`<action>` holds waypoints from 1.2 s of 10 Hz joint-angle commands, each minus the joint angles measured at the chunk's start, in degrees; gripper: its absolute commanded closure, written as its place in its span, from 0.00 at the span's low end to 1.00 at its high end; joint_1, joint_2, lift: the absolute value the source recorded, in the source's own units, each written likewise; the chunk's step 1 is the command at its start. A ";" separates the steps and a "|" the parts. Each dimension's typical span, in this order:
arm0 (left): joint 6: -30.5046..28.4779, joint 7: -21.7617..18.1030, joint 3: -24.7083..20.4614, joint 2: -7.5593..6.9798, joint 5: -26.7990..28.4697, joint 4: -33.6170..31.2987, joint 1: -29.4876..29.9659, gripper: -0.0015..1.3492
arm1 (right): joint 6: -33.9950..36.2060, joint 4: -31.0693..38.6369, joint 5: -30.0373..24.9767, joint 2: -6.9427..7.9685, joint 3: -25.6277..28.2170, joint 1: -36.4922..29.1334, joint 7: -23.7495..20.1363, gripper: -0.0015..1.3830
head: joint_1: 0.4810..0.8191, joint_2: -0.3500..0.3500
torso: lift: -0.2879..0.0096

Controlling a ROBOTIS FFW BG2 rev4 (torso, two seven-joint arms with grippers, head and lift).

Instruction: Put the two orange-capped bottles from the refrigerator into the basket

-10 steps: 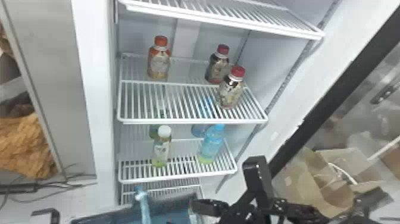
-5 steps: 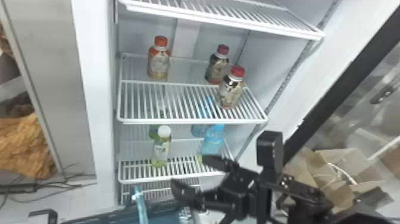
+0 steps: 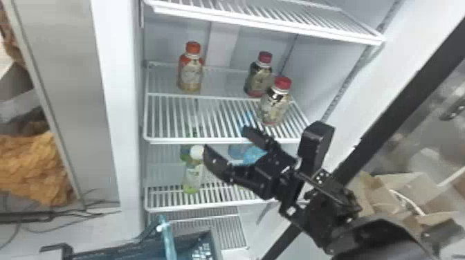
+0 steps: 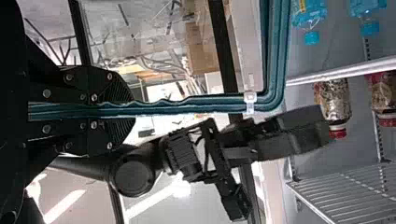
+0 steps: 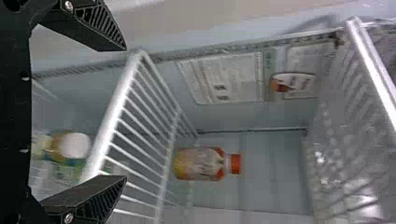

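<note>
An orange-capped bottle (image 3: 191, 72) stands upright at the left rear of the middle shelf; in the right wrist view, the same bottle (image 5: 201, 163) lies beyond the fingers, not touched. My right gripper (image 3: 226, 140) is in front of that shelf's front edge, lower and to the right of the bottle. Seen from its wrist, the right gripper (image 5: 125, 114) is open with nothing between its fingers. The teal basket (image 3: 204, 242) is at the bottom of the head view. In the left wrist view my left gripper (image 4: 126, 111) is shut on the rim of the basket (image 4: 205, 105).
Two dark-red-capped bottles (image 3: 273, 103) stand at the right of the same shelf (image 3: 221, 140). One shelf lower are a white-capped green bottle (image 3: 193, 173) and blue bottles (image 3: 254, 154). The upper shelf (image 3: 270, 22) overhangs the bottle. The fridge's side wall (image 3: 121, 103) is close to its left.
The right gripper has risen from near the basket, past the lower shelf, to the front of the middle shelf. The shelf bottles have kept their places.
</note>
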State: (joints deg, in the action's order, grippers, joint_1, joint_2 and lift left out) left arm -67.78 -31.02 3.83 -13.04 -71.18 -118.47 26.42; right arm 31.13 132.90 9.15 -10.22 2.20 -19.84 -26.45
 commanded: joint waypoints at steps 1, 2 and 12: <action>0.01 0.00 -0.06 0.03 0.00 0.00 0.16 0.90 | -5.40 -5.14 -0.81 0.38 -1.28 4.51 1.40 0.03 | 0.63 0.06 | 0.83; 0.15 0.00 -0.06 0.03 -0.12 0.00 0.16 0.90 | -8.63 -8.66 -1.49 0.38 -2.54 7.61 3.07 0.03 | 0.63 0.08 | 0.83; 0.29 0.00 0.74 -0.59 -0.46 0.00 -0.41 0.90 | -24.24 -39.73 -2.75 1.08 -11.11 29.12 11.95 0.01 | 0.63 0.17 | 0.83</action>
State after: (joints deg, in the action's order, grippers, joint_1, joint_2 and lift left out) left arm -67.49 -31.02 4.58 -13.60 -71.69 -118.47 26.08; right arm 7.16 94.18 6.39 -9.14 -8.49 8.52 -14.45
